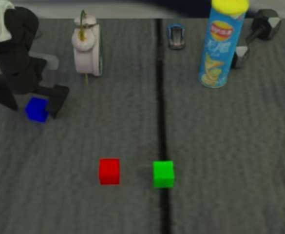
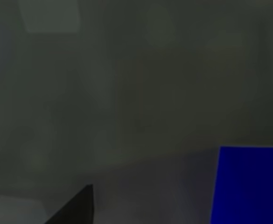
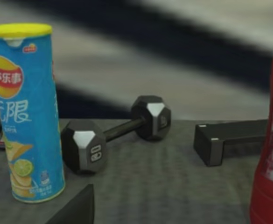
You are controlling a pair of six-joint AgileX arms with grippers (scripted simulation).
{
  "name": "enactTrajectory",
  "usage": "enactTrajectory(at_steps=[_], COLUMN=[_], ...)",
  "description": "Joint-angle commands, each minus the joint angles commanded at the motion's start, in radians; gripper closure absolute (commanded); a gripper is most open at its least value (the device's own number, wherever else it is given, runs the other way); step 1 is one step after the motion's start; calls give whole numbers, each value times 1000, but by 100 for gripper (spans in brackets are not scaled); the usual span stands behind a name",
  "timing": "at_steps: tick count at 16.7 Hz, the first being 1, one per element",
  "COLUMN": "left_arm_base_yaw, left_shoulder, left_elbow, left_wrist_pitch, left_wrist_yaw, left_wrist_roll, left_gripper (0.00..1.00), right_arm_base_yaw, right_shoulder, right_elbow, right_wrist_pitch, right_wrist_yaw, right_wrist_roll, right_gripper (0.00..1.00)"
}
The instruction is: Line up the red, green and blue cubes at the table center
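The blue cube [image 1: 36, 109] rests on the table at the left, and my left gripper [image 1: 33, 108] stands open around it, one dark finger on each side. In the left wrist view the blue cube [image 2: 250, 186] fills a corner close by, with one fingertip [image 2: 78, 207] showing apart from it. The red cube [image 1: 109, 171] sits near the front, left of the black seam [image 1: 159, 97]. The green cube [image 1: 163, 174] sits beside it, right on the seam. My right arm is out of the top view; one fingertip [image 3: 75, 210] shows in its wrist view, with nothing held.
At the back stand a pale pink alarm clock [image 1: 87, 46], a small toy car [image 1: 176, 36], a tall blue chip can [image 1: 222, 44] and a black dumbbell [image 1: 259, 36]. The right wrist view also shows a red bottle [image 3: 269, 154] and a black block [image 3: 229, 142].
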Motion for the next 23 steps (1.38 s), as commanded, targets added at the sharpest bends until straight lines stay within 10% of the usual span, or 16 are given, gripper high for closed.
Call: enactTrajectory(at_steps=[4, 17, 23], left_arm_base_yaw=[0, 0, 0], left_shoulder=[1, 1, 1], left_elbow=[-2, -2, -2], left_wrist_pitch=[2, 2, 2], left_wrist_yaw=[0, 0, 0], left_wrist_roll=[0, 0, 0], left_gripper=[0, 98, 100], right_arm_base_yaw=[0, 0, 0], right_shoulder=[0, 0, 0], right_elbow=[0, 0, 0], right_wrist_pitch=[0, 0, 0], right_wrist_yaw=[0, 0, 0], right_wrist_roll=[0, 0, 0], right_gripper=[0, 0, 0])
